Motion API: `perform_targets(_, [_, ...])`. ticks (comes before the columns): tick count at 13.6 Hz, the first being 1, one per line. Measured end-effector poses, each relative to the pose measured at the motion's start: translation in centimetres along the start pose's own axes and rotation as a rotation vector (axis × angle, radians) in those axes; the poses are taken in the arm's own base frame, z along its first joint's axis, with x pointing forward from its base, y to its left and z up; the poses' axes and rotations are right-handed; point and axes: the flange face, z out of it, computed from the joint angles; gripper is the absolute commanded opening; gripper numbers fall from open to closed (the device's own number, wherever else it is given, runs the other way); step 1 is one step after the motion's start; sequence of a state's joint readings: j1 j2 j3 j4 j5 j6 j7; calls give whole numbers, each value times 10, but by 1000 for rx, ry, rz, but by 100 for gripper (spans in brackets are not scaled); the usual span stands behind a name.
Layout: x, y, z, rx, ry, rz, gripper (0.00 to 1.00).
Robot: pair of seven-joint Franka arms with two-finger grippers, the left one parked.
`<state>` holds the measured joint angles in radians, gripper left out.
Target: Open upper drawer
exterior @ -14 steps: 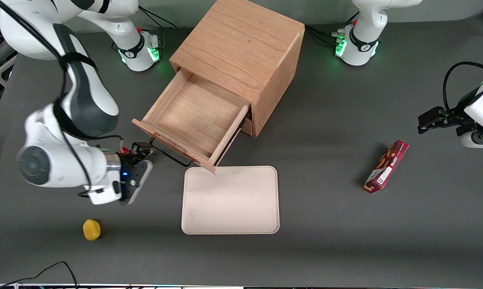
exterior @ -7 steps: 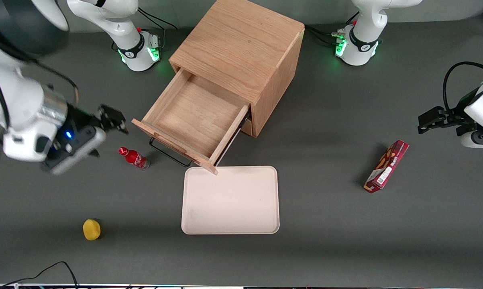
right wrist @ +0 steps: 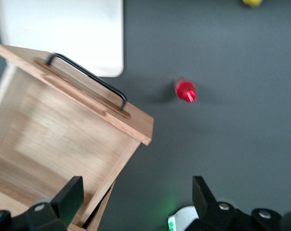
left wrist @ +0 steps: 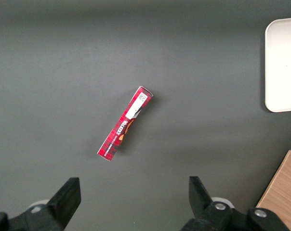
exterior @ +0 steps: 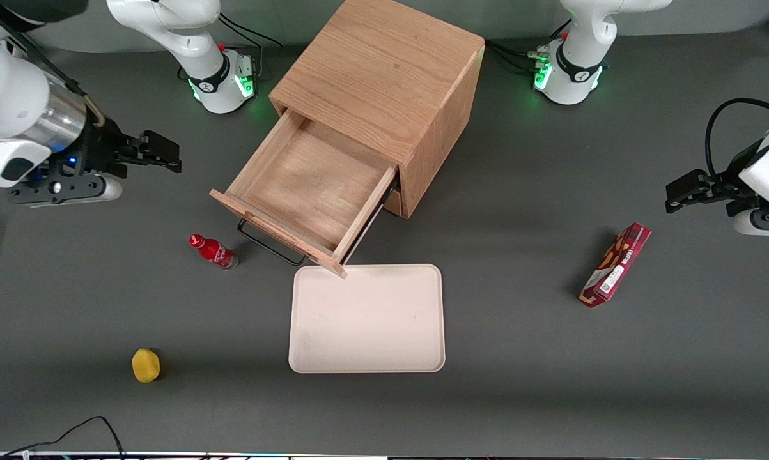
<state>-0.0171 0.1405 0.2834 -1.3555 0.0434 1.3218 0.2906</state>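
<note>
The upper drawer point(exterior: 307, 191) of the oak cabinet point(exterior: 384, 76) stands pulled far out, and its inside is bare wood. Its black bar handle point(exterior: 270, 246) hangs from the drawer front, toward the front camera. The wrist view shows the same drawer point(right wrist: 63, 139) and handle point(right wrist: 87, 79) from above. My gripper point(exterior: 160, 152) is open and holds nothing. It hovers well above the table, off toward the working arm's end, apart from the drawer. The lower drawer is hidden under the open one.
A small red bottle point(exterior: 213, 250) stands next to the handle. A cream tray point(exterior: 367, 318) lies on the table nearer the front camera than the drawer. A yellow fruit point(exterior: 146, 365) sits nearer still. A red snack box point(exterior: 615, 264) lies toward the parked arm's end.
My gripper has left the handle area, rising and drawing back toward the working arm's end of the table. The drawer stays pulled out. The red bottle is now uncovered.
</note>
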Motion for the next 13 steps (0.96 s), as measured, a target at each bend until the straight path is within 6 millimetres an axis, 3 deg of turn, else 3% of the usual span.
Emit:
perform_targets(5, [-4,82,44,-6,19,81,100])
perform_targets(7, [-19,93,52,-7,60,96,100])
perform_targets(9, [-30,102,50,-8,98,112,100])
perform_targets(13, [-26,120,26,9,172,142,100])
